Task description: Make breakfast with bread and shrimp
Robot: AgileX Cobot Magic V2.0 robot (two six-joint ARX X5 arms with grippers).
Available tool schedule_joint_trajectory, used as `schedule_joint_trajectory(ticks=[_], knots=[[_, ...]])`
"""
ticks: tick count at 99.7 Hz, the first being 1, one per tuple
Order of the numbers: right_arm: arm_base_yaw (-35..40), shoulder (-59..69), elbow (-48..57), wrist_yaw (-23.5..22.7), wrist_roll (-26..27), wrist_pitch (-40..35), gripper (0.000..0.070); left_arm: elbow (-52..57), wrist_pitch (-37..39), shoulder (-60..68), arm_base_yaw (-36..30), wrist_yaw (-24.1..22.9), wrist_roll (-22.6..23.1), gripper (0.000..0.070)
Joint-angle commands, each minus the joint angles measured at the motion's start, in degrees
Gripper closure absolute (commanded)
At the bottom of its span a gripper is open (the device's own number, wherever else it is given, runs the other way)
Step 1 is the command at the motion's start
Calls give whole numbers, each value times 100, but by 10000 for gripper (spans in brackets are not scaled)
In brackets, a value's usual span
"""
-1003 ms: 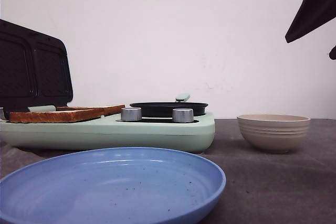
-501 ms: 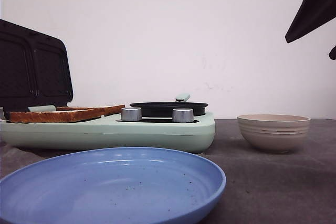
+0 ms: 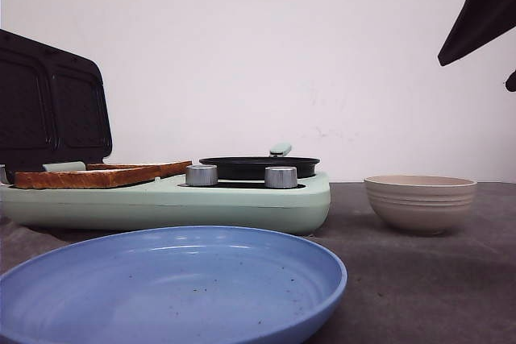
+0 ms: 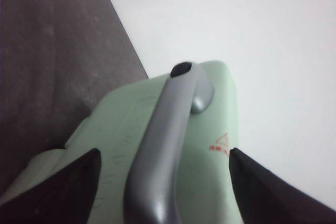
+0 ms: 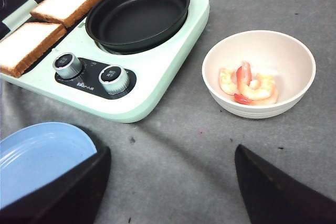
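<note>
both jaws gape; shrimp (image 5: 248, 84) lie in the bowl (image 5: 292, 98), pan (image 5: 137, 14) and plate (image 5: 37, 156) bare.

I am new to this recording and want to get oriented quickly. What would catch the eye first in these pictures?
The mint-green breakfast maker takes up the left half of the table, its dark lid raised, two slices of bread on its grill side and an empty black pan beside them. To its right stands a beige bowl with shrimp in it, and a large blue plate lies nearest the camera.
</note>
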Motion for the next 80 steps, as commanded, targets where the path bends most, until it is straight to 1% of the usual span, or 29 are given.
schedule_joint_trajectory(ticks=[1, 4, 11, 17, 21, 25, 31, 47, 62, 75, 80], knots=[[55, 22, 15, 11, 57, 70, 245, 111, 96, 116, 0, 42, 52, 316], [55, 22, 15, 11, 59, 68, 245, 111, 111, 138, -9, 42, 48, 326], [55, 22, 15, 9, 59, 68, 245, 111, 142, 190, -24, 44, 44, 407], [55, 22, 15, 9, 59, 68, 245, 111, 136, 232, -37, 42, 39, 507], [55, 22, 15, 9, 59, 68, 245, 111, 136, 251, -37, 42, 39, 544], [55, 22, 15, 9, 59, 66, 245, 111, 136, 264, -39, 44, 39, 596], [55, 22, 15, 9, 59, 63, 245, 111, 144, 267, -66, 44, 59, 698], [55, 22, 15, 9, 59, 66, 245, 111, 160, 267, -173, 44, 227, 697], [55, 22, 15, 11, 63, 66, 245, 111, 146, 267, -428, 42, 389, 697], [55, 22, 15, 9, 77, 66, 245, 111, 20, 267, -737, 42, 713, 696], [55, 22, 15, 9, 77, 63, 245, 111, -151, 267, -887, 42, 951, 696]])
